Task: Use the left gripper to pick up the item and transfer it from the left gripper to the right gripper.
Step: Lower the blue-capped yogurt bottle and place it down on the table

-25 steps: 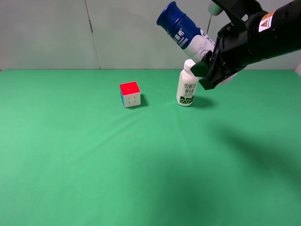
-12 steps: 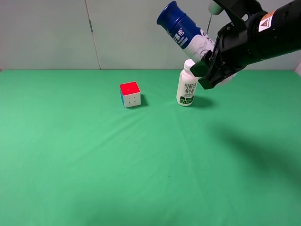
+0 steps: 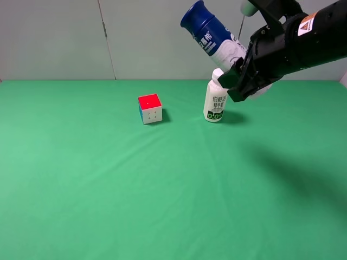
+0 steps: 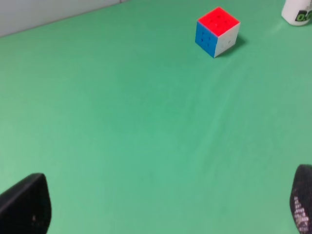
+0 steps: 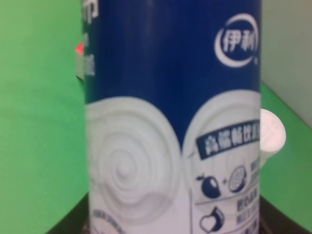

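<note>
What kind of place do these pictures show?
Probably a robot test bench in a laboratory: a plain green cloth-covered table in front of bare grey wall panels, and a black robot arm holding a tall white dark-blue-capped bottle in the air.

The left gripper (image 4: pixel 163 208) hangs over the green cloth (image 4: pixel 122 126) with its black fingertips (image 4: pixel 24 205) spread wide. The puzzle cube (image 4: pixel 218 31) sits well away, red face up. Beyond it there's a cut-off white thing (image 4: pixel 298 11), probably a bottle's base.

The right gripper (image 3: pixel 238 86) is bulky matte black; behind it, the black arm (image 3: pixel 325 40) bears an orange-and-white sticker (image 3: pixel 307 24).
</note>
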